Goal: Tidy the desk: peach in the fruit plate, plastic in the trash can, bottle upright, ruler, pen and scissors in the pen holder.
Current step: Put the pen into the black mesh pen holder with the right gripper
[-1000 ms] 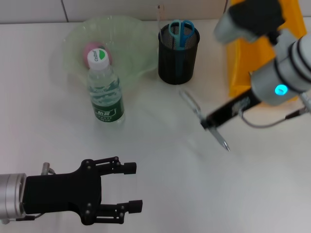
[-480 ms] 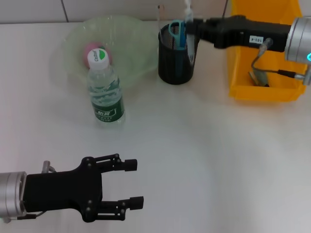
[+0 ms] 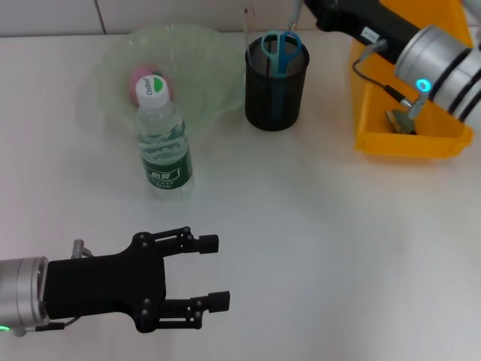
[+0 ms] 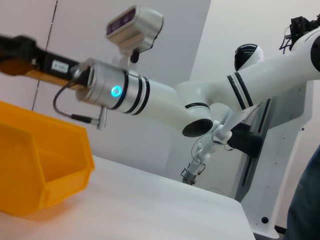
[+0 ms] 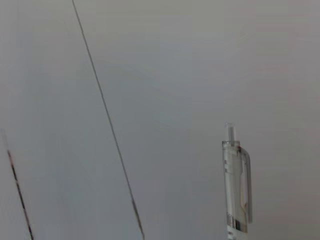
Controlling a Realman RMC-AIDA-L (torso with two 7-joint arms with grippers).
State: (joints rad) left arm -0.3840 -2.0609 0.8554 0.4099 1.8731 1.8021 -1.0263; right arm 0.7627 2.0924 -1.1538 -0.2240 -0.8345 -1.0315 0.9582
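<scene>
at seven o'clock my left gripper hovers over the surface, fingers spread, empty. the bottle stands at eleven. at one, my right gripper holds the pen above the pen holder.

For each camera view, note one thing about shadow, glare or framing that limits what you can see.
Head view: soft shadow beside the bottle; the right gripper runs off the top edge. Left wrist view: a glowing indicator light on the right arm. Right wrist view: only a blank wall and the pen.
</scene>
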